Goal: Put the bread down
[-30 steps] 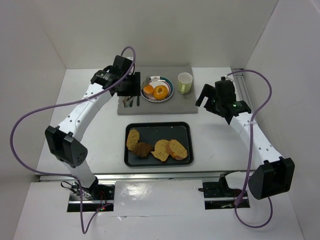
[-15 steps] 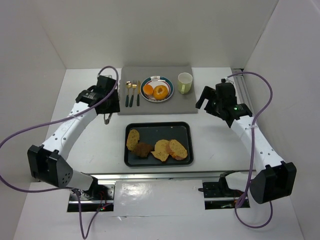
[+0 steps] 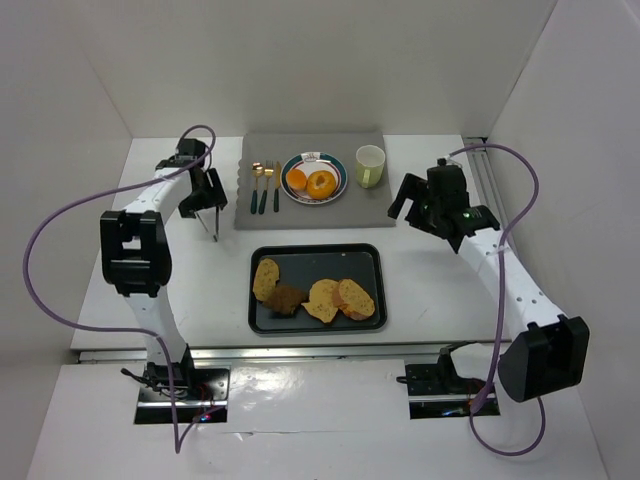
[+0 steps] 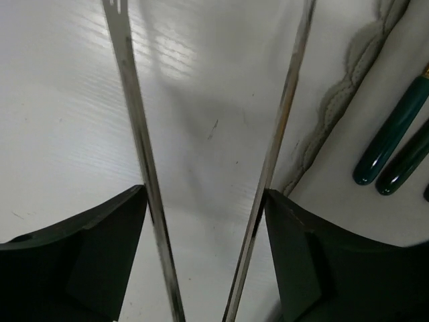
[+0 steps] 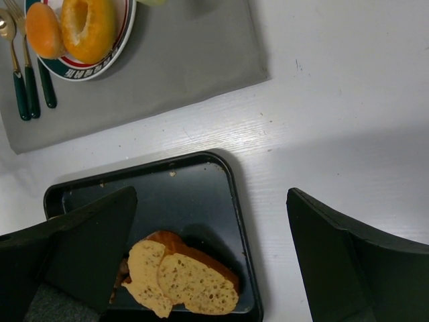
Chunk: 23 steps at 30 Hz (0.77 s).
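The bread lies on a round plate (image 3: 342, 186) on the grey mat: a golden-orange ring (image 3: 321, 184) and a smaller orange-brown roll (image 3: 297, 179). Both also show at the top left of the right wrist view, the ring (image 5: 87, 27) and the roll (image 5: 44, 30). My left gripper (image 3: 205, 198) is over the white table left of the mat, opening around metal tongs (image 4: 137, 147) whose two arms spread forward between my jaws (image 4: 204, 201). My right gripper (image 3: 413, 197) is open and empty, right of the mat; in its wrist view (image 5: 211, 204) the tray's right end shows between its jaws.
A black tray (image 3: 370, 255) in front of the mat (image 3: 370, 208) holds speckled toast slices (image 3: 340, 298) and a dark brown piece (image 3: 286, 298). Green-handled cutlery (image 3: 265, 188) lies left of the plate. A pale green cup (image 3: 370, 165) stands right of it. White walls enclose the table.
My left arm has swung left from beside the plate, off the mat, to the white table, carrying the tongs. The right arm has barely moved.
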### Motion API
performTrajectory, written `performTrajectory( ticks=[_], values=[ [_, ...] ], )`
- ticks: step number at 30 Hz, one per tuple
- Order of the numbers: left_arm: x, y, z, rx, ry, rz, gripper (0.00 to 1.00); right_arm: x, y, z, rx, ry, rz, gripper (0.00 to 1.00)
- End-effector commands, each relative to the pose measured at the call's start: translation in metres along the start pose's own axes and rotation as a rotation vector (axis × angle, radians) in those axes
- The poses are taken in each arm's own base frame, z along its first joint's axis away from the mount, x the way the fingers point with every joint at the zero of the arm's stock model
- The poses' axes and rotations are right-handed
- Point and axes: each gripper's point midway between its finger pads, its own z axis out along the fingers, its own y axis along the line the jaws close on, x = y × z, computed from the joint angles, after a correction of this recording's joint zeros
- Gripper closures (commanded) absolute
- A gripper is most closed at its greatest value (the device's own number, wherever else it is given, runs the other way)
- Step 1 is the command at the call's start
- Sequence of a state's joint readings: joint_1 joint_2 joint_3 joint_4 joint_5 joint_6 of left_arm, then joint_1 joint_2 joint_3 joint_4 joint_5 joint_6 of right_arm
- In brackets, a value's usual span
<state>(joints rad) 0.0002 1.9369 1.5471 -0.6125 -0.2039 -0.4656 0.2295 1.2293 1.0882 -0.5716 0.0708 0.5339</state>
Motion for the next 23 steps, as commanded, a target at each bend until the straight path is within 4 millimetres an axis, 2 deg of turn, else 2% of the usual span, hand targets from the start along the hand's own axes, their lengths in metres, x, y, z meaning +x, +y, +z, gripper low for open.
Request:
performTrajectory(
  ticks=[1,5,6,9,10,12,13,14,15,16,18,20,23],
  values=[
    [-0.015,-0.005,-0.01,0.07,-0.003,0.002,0.15,-0.004,0.005,0.005,-0.014,-0.022,-0.008,0.0],
    [-0.019,-0.007,-0.035,0.109,-0.022,0.011,0.05,-0.002,0.002,0.009,0.01,-0.004,-0.01,0.0],
    [-0.022,-0.006,-0.05,0.117,-0.042,0.008,0.03,-0.004,0.001,0.012,0.024,-0.008,-0.011,0.0],
    [-0.019,-0.004,-0.078,0.145,-0.046,0.02,0.03,-0.009,-0.003,0.016,0.066,-0.006,-0.013,0.0],
    [-0.02,-0.012,-0.099,0.179,-0.077,0.05,0.03,-0.011,-0.007,0.017,0.092,-0.008,-0.015,0.0],
    [-0.007,-0.019,-0.118,0.196,-0.07,0.079,0.03,-0.012,-0.01,0.017,0.105,-0.016,-0.025,0.0],
    [0.008,-0.032,-0.125,0.227,-0.06,0.117,0.03,-0.011,-0.012,0.02,0.119,-0.012,-0.026,0.0],
    [0.012,-0.037,-0.147,0.266,-0.094,0.133,0.03,-0.01,-0.015,0.023,0.134,-0.011,-0.028,0.0],
    [0.021,-0.042,-0.154,0.282,-0.097,0.153,0.03,-0.014,-0.013,0.022,0.129,-0.019,-0.027,0.0],
    [0.042,-0.052,-0.156,0.313,-0.074,0.208,0.03,-0.013,-0.016,0.025,0.147,-0.016,-0.029,0.0],
    [0.056,-0.058,-0.164,0.342,-0.074,0.264,0.03,-0.015,-0.015,0.027,0.148,-0.015,-0.029,0.0],
    [0.074,-0.056,-0.168,0.326,-0.029,0.296,0.03,-0.015,-0.016,0.031,0.16,-0.013,-0.03,0.0],
    [0.092,-0.061,-0.175,0.375,0.003,0.323,0.03,-0.009,-0.019,0.039,0.172,0.006,-0.034,0.0]
  ],
)
